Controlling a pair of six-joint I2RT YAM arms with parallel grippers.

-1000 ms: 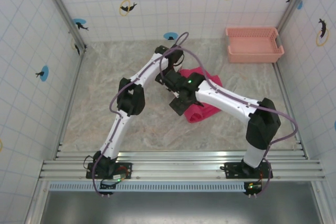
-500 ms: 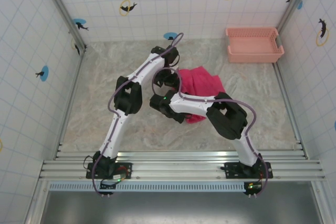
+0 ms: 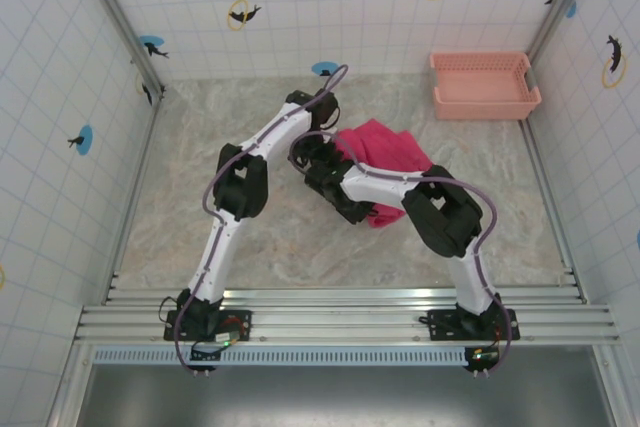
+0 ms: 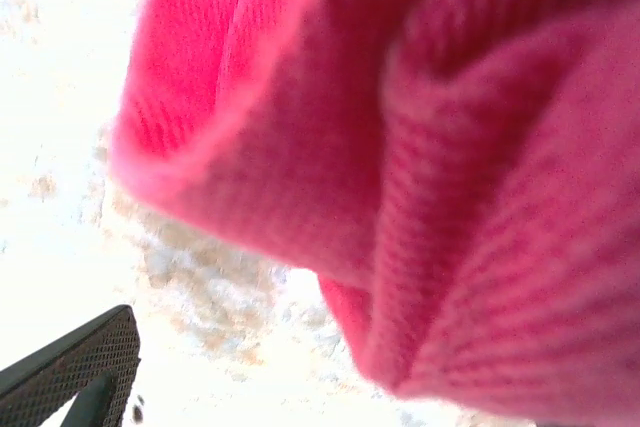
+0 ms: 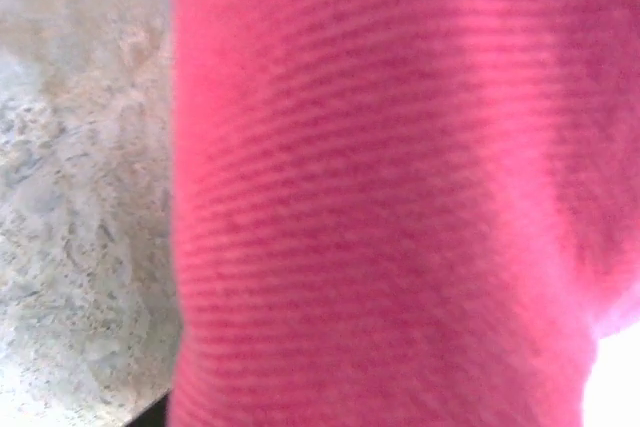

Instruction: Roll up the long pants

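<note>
The long pants (image 3: 388,152) lie in a soft pink-red heap near the middle of the desk (image 3: 190,217), well apart from the pink basket (image 3: 484,87) in the far right corner. The left jaws are wide apart, just beside the heap (the cloth looks big and blurry from up close). The right jaws are hidden against the cloth, so I cannot tell if they are apart or together.

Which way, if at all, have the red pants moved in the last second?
Yes, slightly. In the top view the long pants have bunched up and edged toward the pink basket in the far right corner.
</note>
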